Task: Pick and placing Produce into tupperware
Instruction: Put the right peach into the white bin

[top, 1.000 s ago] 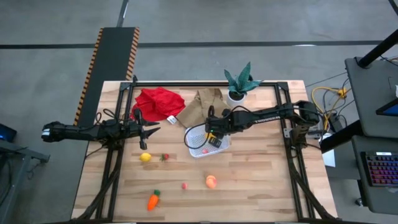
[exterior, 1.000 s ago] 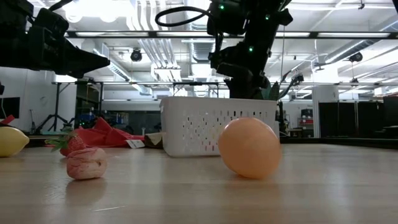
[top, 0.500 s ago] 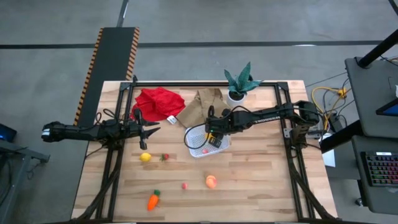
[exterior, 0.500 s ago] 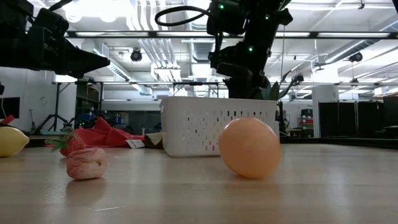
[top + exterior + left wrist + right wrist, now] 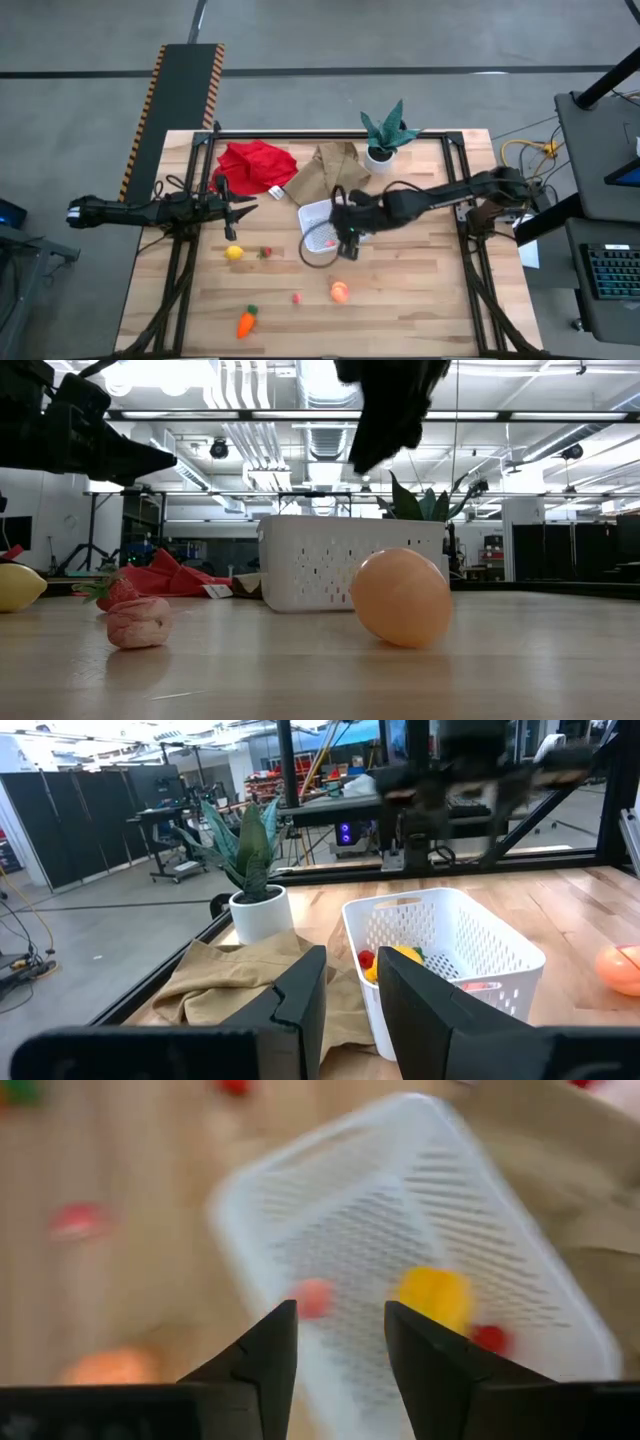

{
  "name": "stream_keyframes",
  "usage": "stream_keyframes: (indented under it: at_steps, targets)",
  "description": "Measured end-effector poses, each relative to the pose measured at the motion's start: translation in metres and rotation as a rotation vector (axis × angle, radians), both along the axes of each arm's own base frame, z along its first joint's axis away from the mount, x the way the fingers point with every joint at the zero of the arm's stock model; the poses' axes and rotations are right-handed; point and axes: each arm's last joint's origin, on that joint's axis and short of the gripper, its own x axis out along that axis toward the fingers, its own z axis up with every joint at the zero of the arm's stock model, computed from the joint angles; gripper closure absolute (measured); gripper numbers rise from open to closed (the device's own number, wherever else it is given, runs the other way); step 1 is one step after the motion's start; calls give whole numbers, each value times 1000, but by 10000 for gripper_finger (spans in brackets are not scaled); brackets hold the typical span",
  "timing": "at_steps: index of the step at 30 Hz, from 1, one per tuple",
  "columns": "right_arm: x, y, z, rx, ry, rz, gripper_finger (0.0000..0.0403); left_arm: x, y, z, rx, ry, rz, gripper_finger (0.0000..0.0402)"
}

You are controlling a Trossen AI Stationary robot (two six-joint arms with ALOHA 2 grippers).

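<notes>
The white perforated tupperware (image 5: 318, 222) sits mid-table and holds a yellow pepper (image 5: 435, 1295), a pink berry (image 5: 315, 1296) and a red berry (image 5: 490, 1338). On the wood nearer the front lie a lemon (image 5: 233, 253), a strawberry (image 5: 266, 252), a pink berry (image 5: 297, 298), a peach-orange fruit (image 5: 341, 291) and a carrot (image 5: 246, 321). My right gripper (image 5: 347, 240) hangs open above the tupperware's near edge and holds nothing. My left gripper (image 5: 243, 208) waits open over the table's left side, left of the tupperware.
A red cloth (image 5: 255, 165) and a tan cloth (image 5: 325, 168) lie behind the tupperware, and the tan cloth touches its far side. A potted plant (image 5: 383, 135) stands at the far edge. Black frame rails (image 5: 180, 270) run along the table's left and right sides.
My right gripper has swung from over the tupperware's middle toward the table's near edge, moving fast enough to blur. Its arm has risen higher across the table. My left arm has kept still.
</notes>
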Motion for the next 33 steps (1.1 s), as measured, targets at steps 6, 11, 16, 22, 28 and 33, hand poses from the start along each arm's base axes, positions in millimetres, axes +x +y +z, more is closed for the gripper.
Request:
stream_keyframes:
  at_steps: [6, 11, 16, 22, 28, 33]
  targets:
    - [-3, 41, 19, 171, -137, 182, 206, 0, 0, -1, 0, 7, 0, 322]
    - [-6, 79, 21, 210, -214, 316, 118, 0, 0, -1, 0, 9, 0, 322]
    - [-10, 105, 5, 107, -188, 302, 59, 0, 0, -1, 0, 9, 0, 322]
    - [-11, 118, -8, 67, -173, 239, 53, 1, 0, -1, 0, 14, 0, 322]
    - [-6, 126, -31, 57, -115, 246, 68, 1, 0, -1, 0, 12, 0, 322]
    - [-1, 130, -50, 48, -68, 252, 74, 1, 0, -1, 0, 15, 0, 322]
